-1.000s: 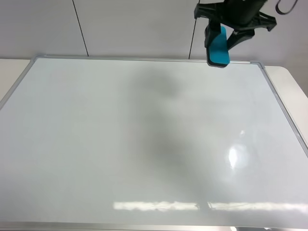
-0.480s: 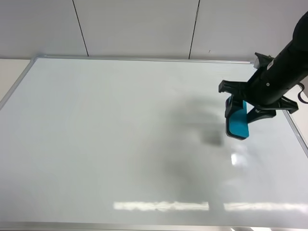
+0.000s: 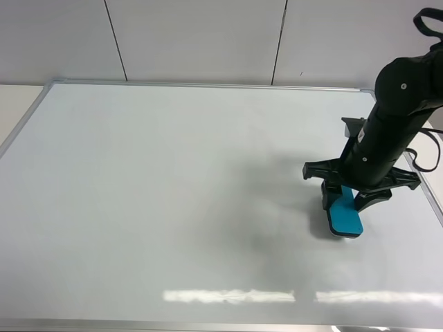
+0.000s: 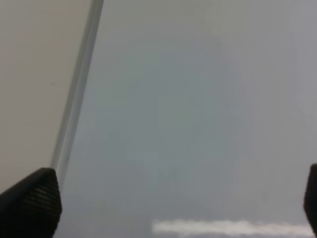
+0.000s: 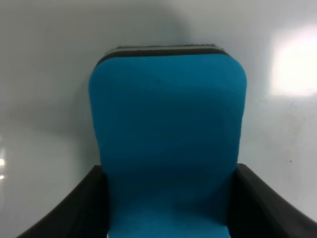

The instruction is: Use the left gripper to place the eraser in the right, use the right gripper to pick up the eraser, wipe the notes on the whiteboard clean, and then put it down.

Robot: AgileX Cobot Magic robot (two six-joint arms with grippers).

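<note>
R gripper [image 3: 344, 200]: fingers pinching the eraser [image 3: 344, 216] on both long sides; in R wrist cam I see the teal top sitting between the two dark fingers [image 5: 79, 208].
Eraser loc: sticks out past the fingertips, low on the whiteboard [image 3: 173, 194], looks touching or nearly so – can't tell for sure from either cam.
Notes: no red marks visible anywhere I can see; board reads clean, so I judge wipe done, put-down step left.
L gripper [image 4: 163, 198]: fingers spread wide, nothing between them, only board surface and its silver frame edge [image 4: 74, 99] beyond the tips.
Risk 1: if I open before the felt base is flat on the board, eraser tips or drops on an edge.
Risk 2: pushing down further w/ fingers clamped could jam the block, skid it on the glossy surface.
Risk 3: fingers hug the sides; lifting off at an angle may drag the eraser along.
Risk 4: frame is just beyond the R arm's outer side, sideways retreat may clip it.
</note>
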